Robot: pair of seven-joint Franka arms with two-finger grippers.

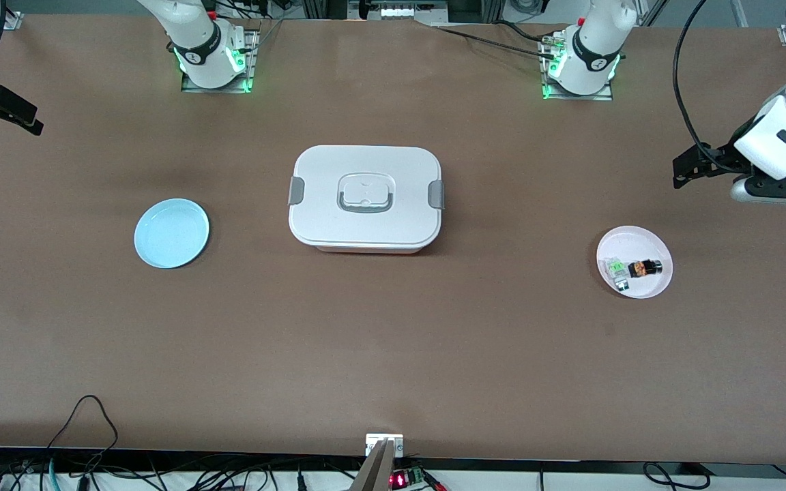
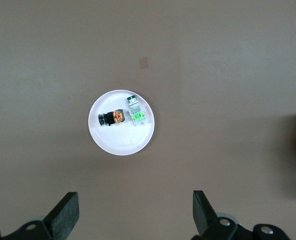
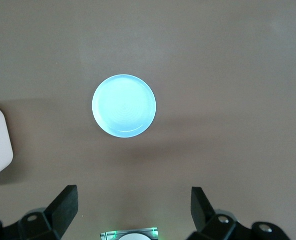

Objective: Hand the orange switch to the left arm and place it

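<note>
The table (image 1: 393, 354) looks matt brown and smooth. The box (image 1: 364, 198) is smooth white plastic with grey clasps. Both plates, blue (image 1: 171, 233) and pink (image 1: 634, 262), look glossy. The gripper fingers (image 2: 65, 212) are matt black.

Evenly and brightly lit from overhead, with soft, faint shadows under the box (image 1: 364, 198) and along the brown table (image 1: 393, 341). Mild glare on the pale blue plate (image 3: 123, 105), slightly overexposed. Sharp front view; wrist views softer, dimming toward the corners.
</note>
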